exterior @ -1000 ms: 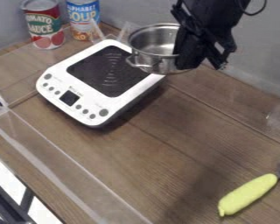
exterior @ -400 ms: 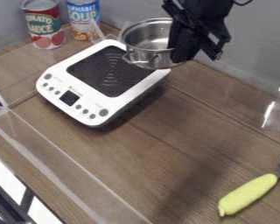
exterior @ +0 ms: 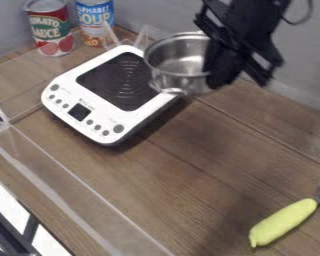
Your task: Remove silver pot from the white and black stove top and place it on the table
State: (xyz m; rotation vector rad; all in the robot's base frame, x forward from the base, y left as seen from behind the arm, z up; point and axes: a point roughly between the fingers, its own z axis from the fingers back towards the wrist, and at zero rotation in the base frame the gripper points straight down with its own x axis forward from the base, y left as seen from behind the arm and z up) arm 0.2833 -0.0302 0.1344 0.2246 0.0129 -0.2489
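Your black robot gripper [exterior: 219, 62] came down from the top of the view and its jaws were clamped together on the right rim of the small round shiny silver pot [exterior: 180, 62]. The pot was lifted clear of the white rounded-square stove top [exterior: 113, 92] with its black square surface. It hung tilted, over the stove top's back right corner and partly over the brown wood-grain table [exterior: 190, 170], with its open mouth facing up and towards the camera. No part of the pot touched the black surface or the wood.

The stove top sat at the left of the table, its small button panel at the front left edge. Two labelled food cans stood just behind it: a red tomato can [exterior: 48, 27] and a blue-and-white can [exterior: 95, 19]. A metal utensil with a yellow-green handle lay on the table near the front right corner, well apart from the stove top. A clear plastic edge barrier [exterior: 69, 200] ran along the front.
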